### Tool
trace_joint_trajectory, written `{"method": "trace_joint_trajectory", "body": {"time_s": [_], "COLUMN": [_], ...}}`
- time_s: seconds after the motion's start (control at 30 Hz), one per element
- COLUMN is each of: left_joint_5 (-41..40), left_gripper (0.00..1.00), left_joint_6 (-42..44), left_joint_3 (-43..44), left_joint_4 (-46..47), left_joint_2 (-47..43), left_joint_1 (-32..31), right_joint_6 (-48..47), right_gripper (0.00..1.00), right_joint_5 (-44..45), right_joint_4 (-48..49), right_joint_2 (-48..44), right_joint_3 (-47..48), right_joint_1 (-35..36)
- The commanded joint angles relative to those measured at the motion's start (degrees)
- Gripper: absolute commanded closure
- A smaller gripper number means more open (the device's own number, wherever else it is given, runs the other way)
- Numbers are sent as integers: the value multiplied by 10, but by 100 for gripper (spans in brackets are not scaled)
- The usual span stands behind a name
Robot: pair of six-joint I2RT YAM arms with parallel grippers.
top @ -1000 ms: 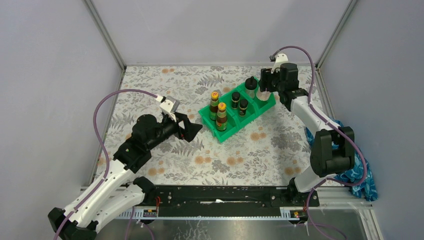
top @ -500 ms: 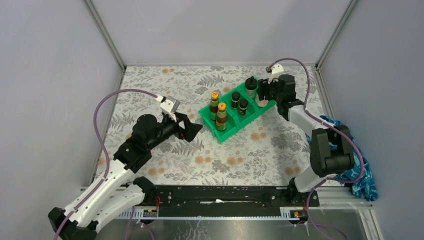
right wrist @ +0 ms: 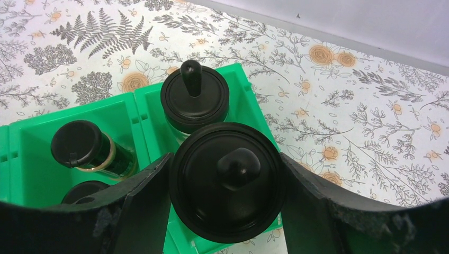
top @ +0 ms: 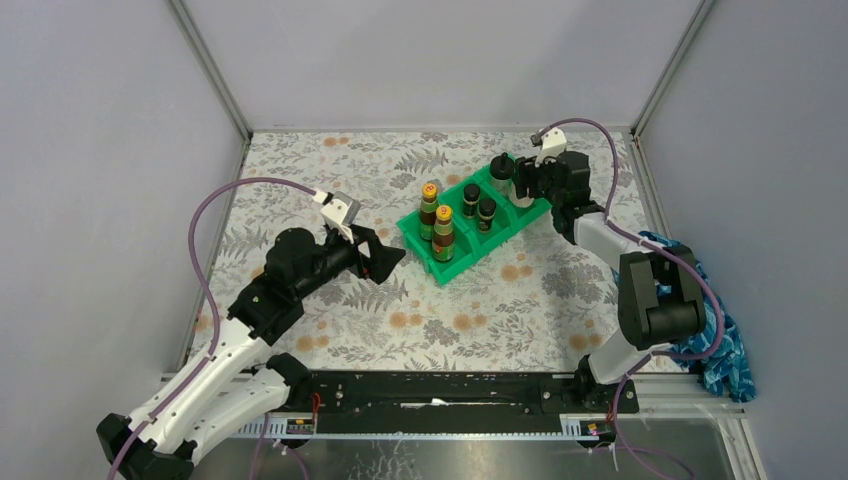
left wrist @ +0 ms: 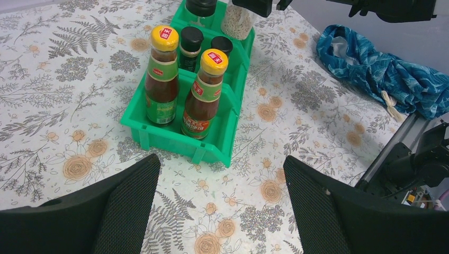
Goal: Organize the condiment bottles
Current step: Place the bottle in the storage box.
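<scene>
- Standing upright, caps upward and long axes vertical: two yellow-capped bottles (left wrist: 161, 74) (left wrist: 204, 91), lodged in the near-end compartment of the green bin (left wrist: 174, 140), labels turned toward the left wrist camera.
- Two black-capped jars (left wrist: 190, 43) (left wrist: 220, 46), upright, are kept in the middle compartment.
- Free clear jar (right wrist: 194, 99), upright with its lid knob upward, is placed in the far-end compartment.
- Gripped clear jar (right wrist: 225, 185), upright with pale granules visible inside, is clasped at its sides by the right tool (top: 525, 182), which is part-closed around it. It is located at the far-end compartment, just beside the free clear jar.
- Green bin: set on the tabletop (top: 300, 170), its long axis running from near-left to far-right in the top view.
- Left tool (top: 388, 258): spread wide, nothing between its fingers, aimed at the bin's near end and apart from it.
- Change noted: a second ago the right tool and its jar were carried higher, above the bin's far end. Both have since been lowered to the compartment. The left tool and the other five bottles are unmoved.
- Not determined: whether the gripped jar's base rests on the bin floor, as the base is hidden behind the rim.
- Partly hidden: the free clear jar is cut off by the frame edge in the left wrist view, and one black-capped jar is mostly covered by a finger in the right wrist view.
- Blue cloth (left wrist: 381, 69): bunched by the tabletop's right edge.
</scene>
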Motion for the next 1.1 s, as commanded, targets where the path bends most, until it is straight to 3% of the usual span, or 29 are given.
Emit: {"method": "trace_joint_trajectory", "body": {"time_s": [0.0, 1.07], "left_joint_5": [5, 9], "left_gripper": [9, 9], "left_joint_6": [1, 0], "left_joint_3": [-3, -3], "left_joint_4": [25, 24], "left_joint_2": [3, 15], "left_joint_1": [-4, -4], "right_joint_6": [-15, -33], "right_gripper": [100, 100], "right_joint_5": [-10, -23], "right_joint_4": [59, 68], "right_joint_2": [6, 23], "right_joint_3": [31, 45], "right_joint_1": [4, 4]}}
